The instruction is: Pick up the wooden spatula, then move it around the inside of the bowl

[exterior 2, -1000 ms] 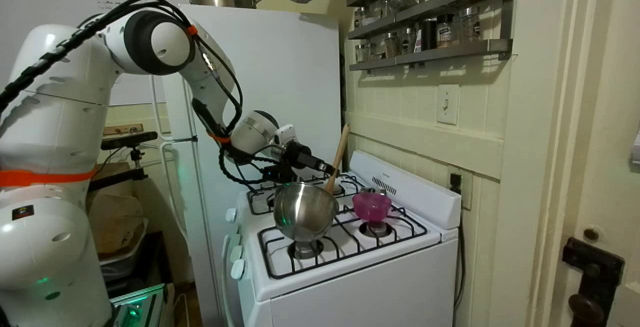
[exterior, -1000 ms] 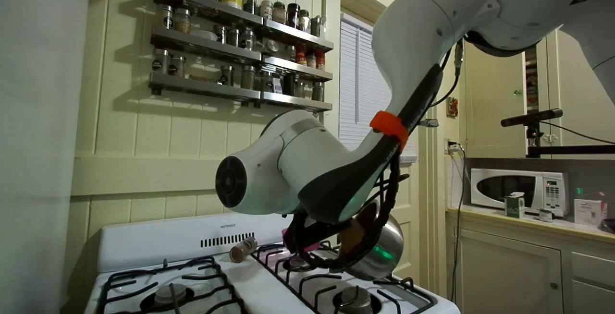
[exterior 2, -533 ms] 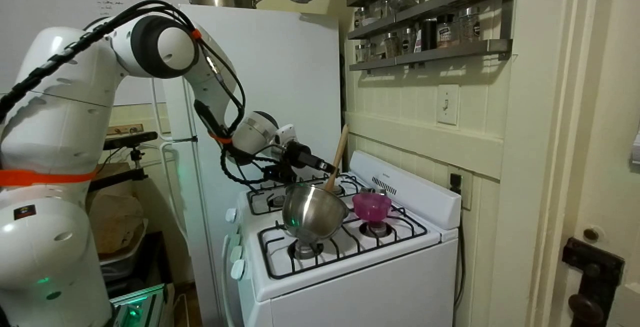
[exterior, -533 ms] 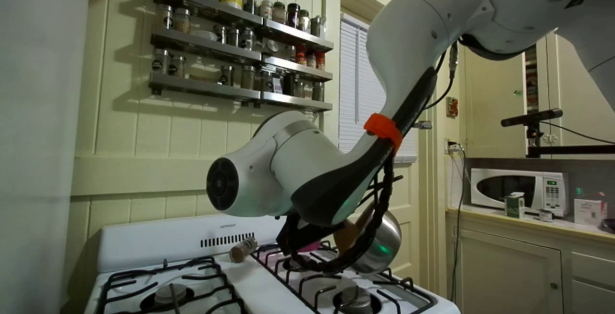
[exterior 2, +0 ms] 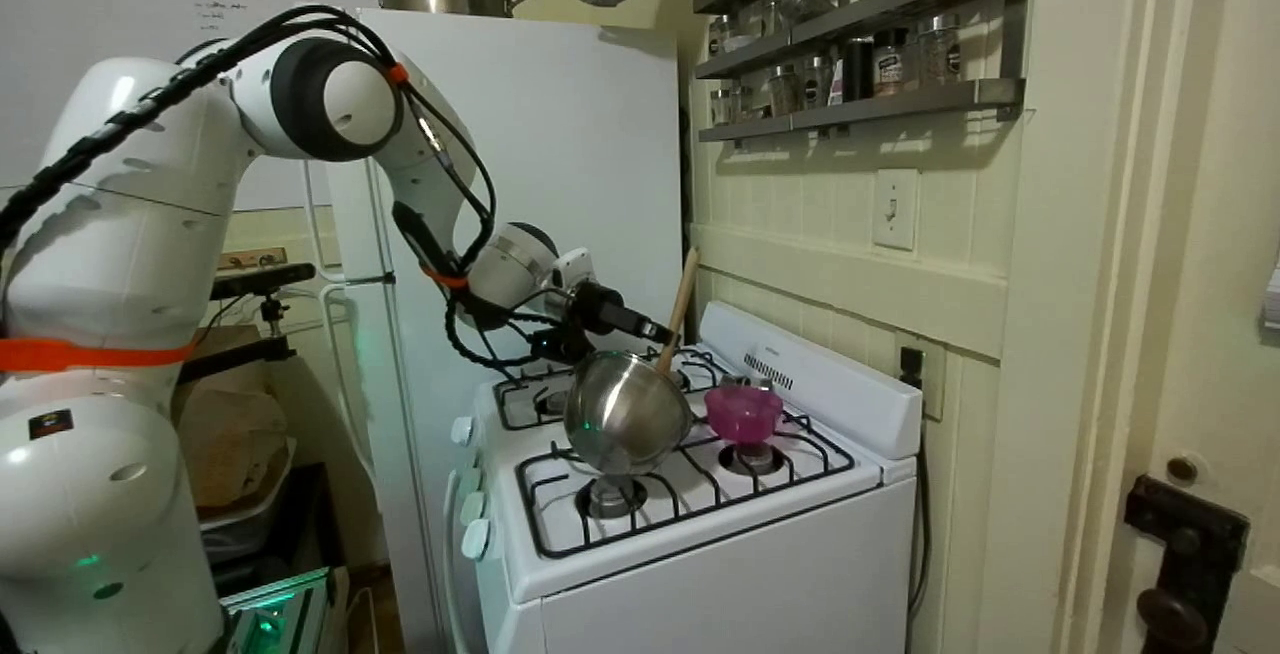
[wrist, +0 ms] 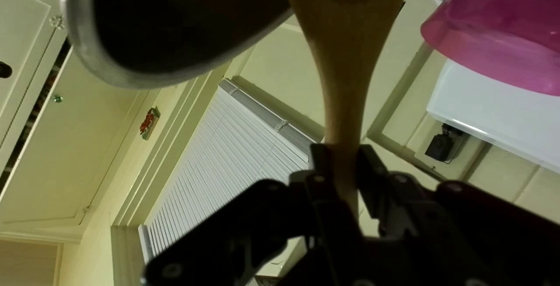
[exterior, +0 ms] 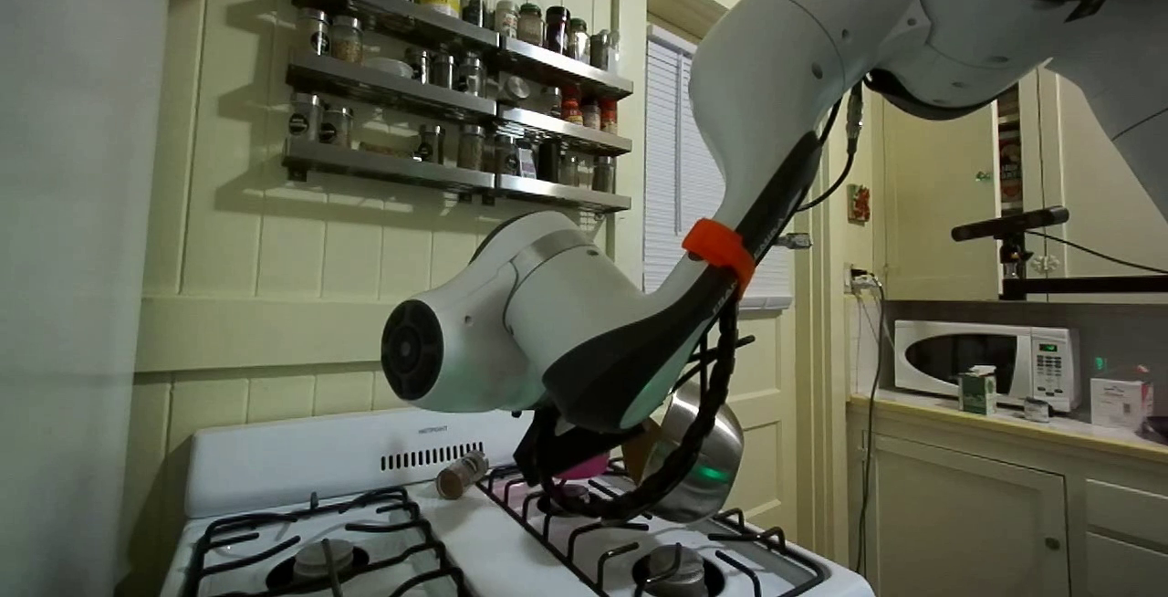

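My gripper [wrist: 344, 157] is shut on the slim handle of the wooden spatula [wrist: 345, 67]. In an exterior view the gripper [exterior 2: 668, 336] holds the spatula [exterior 2: 684, 296] steeply tilted, handle end up and blade end down. The large shiny metal bowl [exterior 2: 628, 419] is tilted over the front burner, its opening turned towards the spatula. In an exterior view the bowl [exterior: 721, 465] is partly behind the arm's cables. The spatula's blade end is hidden behind the bowl's rim, so I cannot tell how far inside it is. The bowl's rim [wrist: 131, 79] shows beside the blade in the wrist view.
A small pink bowl [exterior 2: 743, 414] sits on the back burner, close to the metal bowl. Black grates [exterior: 602, 570] cover the stove top [exterior 2: 700, 554]. A spice jar [exterior: 462, 474] lies near the back panel [exterior 2: 810, 374]. The fridge [exterior 2: 560, 154] stands beyond the arm.
The metal bowl has shifted and rocked, now tipped more with its opening side towards the spatula. The arm has moved slightly, and the gripper still holds the spatula.
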